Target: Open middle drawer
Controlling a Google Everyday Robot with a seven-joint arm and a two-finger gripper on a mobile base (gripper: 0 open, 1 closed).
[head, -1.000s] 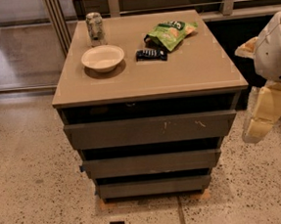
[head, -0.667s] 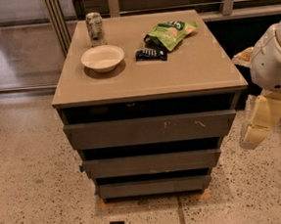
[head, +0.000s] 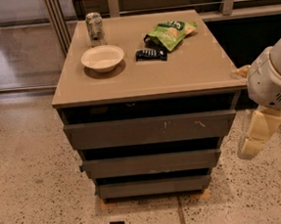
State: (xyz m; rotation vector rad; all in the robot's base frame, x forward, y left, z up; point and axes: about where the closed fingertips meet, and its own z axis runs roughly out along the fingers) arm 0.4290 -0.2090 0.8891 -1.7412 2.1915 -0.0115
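Observation:
The tan-topped cabinet [head: 143, 84] stands in the middle with three stacked grey drawers. The top drawer front [head: 149, 130] bears pale scratch marks. The middle drawer [head: 152, 163] is the plain dark grey front below it, shut. The lowest front [head: 154, 186] is under that. My gripper [head: 257, 135] hangs at the right edge, beside the cabinet's right side at about the height of the upper two drawers, apart from them. My white arm [head: 275, 80] is above it.
On the cabinet top are a white bowl [head: 102, 58], a can [head: 94, 26], a green chip bag [head: 170, 33] and a dark snack bar [head: 151, 54]. Speckled floor surrounds the cabinet. A railing and glass panels stand behind it.
My arm and gripper have shifted slightly left and down beside the cabinet's right side. The drawers have not moved.

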